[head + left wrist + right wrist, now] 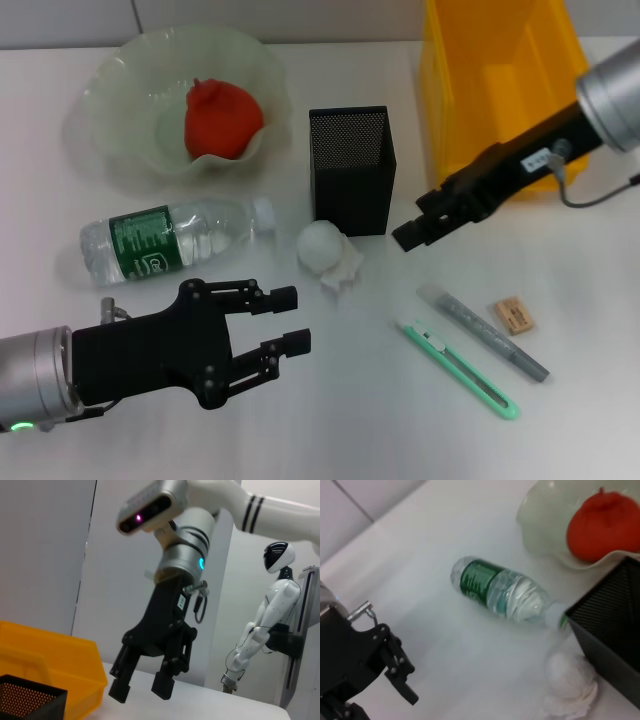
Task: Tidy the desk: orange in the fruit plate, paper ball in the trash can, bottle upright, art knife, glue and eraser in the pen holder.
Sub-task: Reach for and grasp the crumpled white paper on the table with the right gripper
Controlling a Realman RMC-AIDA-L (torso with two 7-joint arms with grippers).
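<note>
The orange (pixel 222 118) lies in the pale-green fruit plate (pixel 110 80) at the back left. In front of the plate, the bottle (pixel 170 238) lies on its side with its cap toward the black mesh pen holder (pixel 352 170). The paper ball (pixel 328 252) rests on the desk (pixel 330 420) at the holder's front. The art knife (pixel 460 368), the glue (pixel 482 332) and the eraser (pixel 514 315) lie at the front right. My left gripper (pixel 290 322) hovers open and empty in front of the bottle. My right gripper (pixel 412 232), open and empty, hangs between the holder and the glue.
The yellow trash can (pixel 500 70) stands at the back right, behind my right arm. The left wrist view shows the right gripper (pixel 141 690) above the desk, with the trash can (pixel 50 655) and the pen holder (pixel 30 700) beside it. A white humanoid robot (pixel 275 620) stands beyond the desk.
</note>
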